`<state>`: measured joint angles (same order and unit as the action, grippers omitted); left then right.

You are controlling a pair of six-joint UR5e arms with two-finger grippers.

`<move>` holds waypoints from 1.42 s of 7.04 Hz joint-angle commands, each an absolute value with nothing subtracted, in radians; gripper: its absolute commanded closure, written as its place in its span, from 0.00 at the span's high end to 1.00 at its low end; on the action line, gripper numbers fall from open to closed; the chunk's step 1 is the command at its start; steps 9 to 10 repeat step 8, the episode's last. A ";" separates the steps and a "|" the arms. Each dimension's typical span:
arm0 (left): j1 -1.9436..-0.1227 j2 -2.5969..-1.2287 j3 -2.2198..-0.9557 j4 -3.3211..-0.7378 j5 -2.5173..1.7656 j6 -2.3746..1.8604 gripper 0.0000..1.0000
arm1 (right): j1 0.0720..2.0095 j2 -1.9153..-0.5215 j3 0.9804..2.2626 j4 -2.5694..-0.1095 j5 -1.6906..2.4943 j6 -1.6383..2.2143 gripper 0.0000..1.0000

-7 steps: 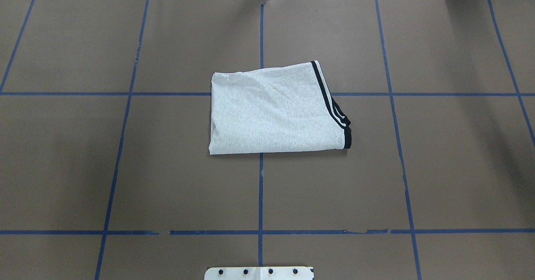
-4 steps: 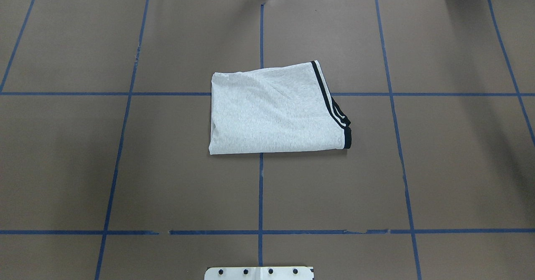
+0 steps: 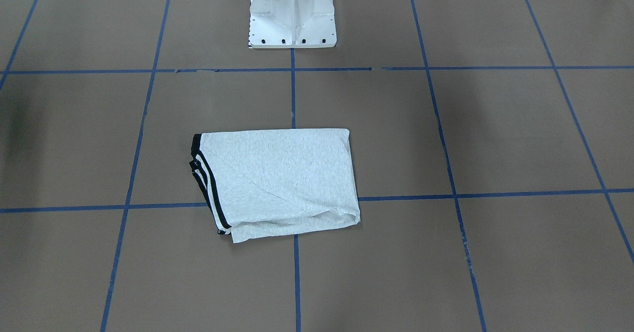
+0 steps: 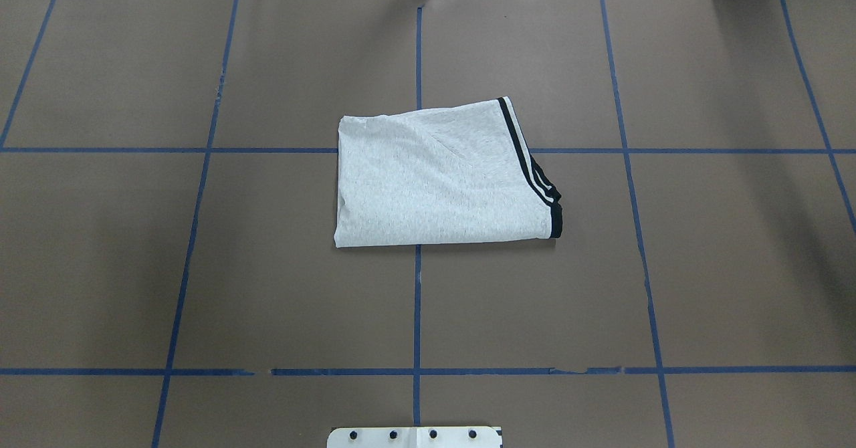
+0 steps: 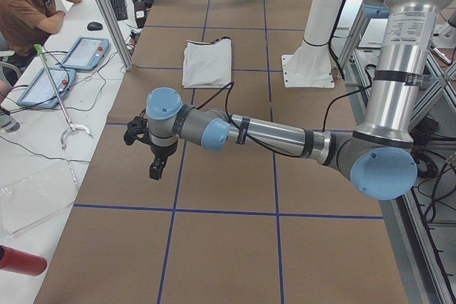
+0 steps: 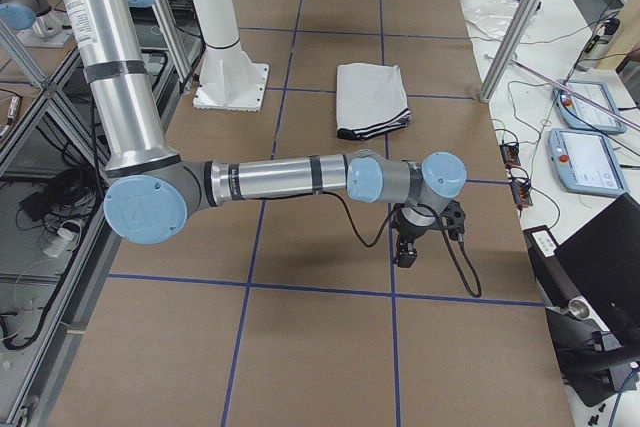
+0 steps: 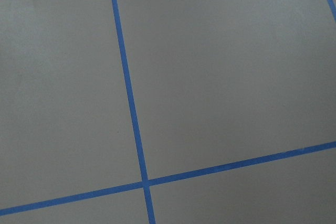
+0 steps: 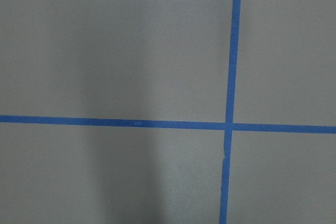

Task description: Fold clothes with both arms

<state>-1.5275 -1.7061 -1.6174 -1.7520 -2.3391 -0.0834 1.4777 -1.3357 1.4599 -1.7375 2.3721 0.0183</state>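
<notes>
Just out from the white pedestal base (image 4: 414, 436), at the middle of the table (image 4: 200, 267), the T-shirt (image 4: 435, 180) lies flat as a folded rectangle with its striped trim on the robot's right-hand edge, so the folding looks finished or nearly so. Farther out, well apart from it at either end, the left gripper (image 5: 155, 167) and right gripper (image 6: 408, 247) hang over the table, probably parked out of the way. Their fingers stand wide apart.
</notes>
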 commanded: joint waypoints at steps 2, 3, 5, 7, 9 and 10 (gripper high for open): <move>-1.528 -1.703 -1.629 -1.753 -2.338 -0.087 1.00 | 1.480 -1.338 1.459 -1.738 2.373 0.021 1.00; -1.528 -1.703 -1.632 -1.752 -2.338 -0.089 1.00 | 1.479 -1.338 1.459 -1.736 2.372 0.023 1.00; -1.528 -1.701 -1.631 -1.752 -2.338 -0.089 1.00 | 1.479 -1.338 1.463 -1.736 2.373 0.023 1.00; -1.528 -1.701 -1.632 -1.753 -2.338 -0.091 1.00 | 1.480 -1.338 1.468 -1.736 2.373 0.023 1.00; -1.526 -1.707 -1.634 -1.753 -2.333 -0.091 1.00 | 1.480 -1.339 1.468 -1.736 2.373 0.023 1.00; -1.526 -1.707 -1.634 -1.753 -2.333 -0.091 1.00 | 1.480 -1.339 1.468 -1.736 2.373 0.023 1.00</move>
